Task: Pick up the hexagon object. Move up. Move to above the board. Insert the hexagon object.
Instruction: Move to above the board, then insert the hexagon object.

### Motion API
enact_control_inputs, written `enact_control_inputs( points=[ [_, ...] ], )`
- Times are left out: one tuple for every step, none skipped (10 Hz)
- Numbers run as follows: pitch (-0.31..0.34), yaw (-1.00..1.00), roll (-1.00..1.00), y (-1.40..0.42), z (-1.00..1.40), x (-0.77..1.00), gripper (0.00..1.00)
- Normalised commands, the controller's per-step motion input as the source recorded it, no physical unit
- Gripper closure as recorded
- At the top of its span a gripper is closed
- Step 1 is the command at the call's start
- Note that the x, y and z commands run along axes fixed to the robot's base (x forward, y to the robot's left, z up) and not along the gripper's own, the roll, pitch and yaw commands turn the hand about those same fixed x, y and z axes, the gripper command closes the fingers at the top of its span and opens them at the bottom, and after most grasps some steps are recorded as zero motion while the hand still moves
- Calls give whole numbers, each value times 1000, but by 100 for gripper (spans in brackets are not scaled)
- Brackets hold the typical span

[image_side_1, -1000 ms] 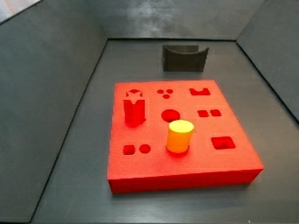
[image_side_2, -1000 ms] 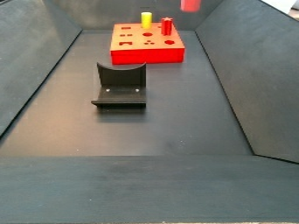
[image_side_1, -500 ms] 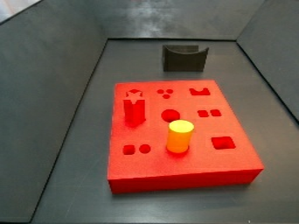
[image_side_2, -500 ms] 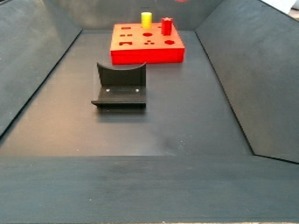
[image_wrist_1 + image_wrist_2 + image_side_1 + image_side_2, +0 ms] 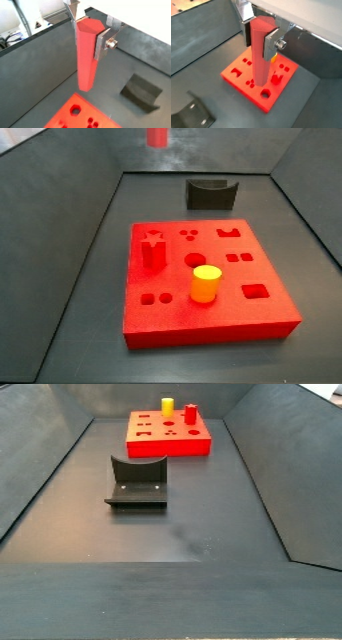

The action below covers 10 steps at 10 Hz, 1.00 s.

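Gripper (image 5: 89,31) (image 5: 260,36): two flat silver fingers with dark pads, clamped on the upper end of the tall, plain red hexagonal rod (image 5: 87,56) (image 5: 262,50). No writing or labels legible anywhere.

Rod: long axis vertical, free lower end pointing down, held high above the large bright red square slab with shaped holes (image 5: 256,82) (image 5: 214,278) (image 5: 167,436). In a side view only its lower tip (image 5: 158,137) shows at the top edge; half a second ago no rod showed there.

On the slab: yellow-orange cylinder (image 5: 205,284) (image 5: 167,405), short red peg (image 5: 152,253) (image 5: 191,413), both upright.

Dark L-shaped fixture (image 5: 210,194) (image 5: 136,481): on the dark floor, apart from the slab.
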Motion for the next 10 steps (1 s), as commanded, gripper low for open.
enact_control_inputs(
  points=[
    [120,7,-3,-960,-20,235,100],
    [121,11,4,-676,-3,184,100],
    [121,8,12,-414,9,138,100],
    [111,9,23,-172,19,88,100],
    [-163,194,200,643,-940,-549,100],
    [-189,226,171,649,-940,-574,100],
    [-180,343,77,477,-1000,-651,100],
    [-47,434,16,280,-1000,-249,100],
    [-27,440,0,0,-1000,0,100],
    [-63,251,0,-134,-1000,23,100]
  ],
)
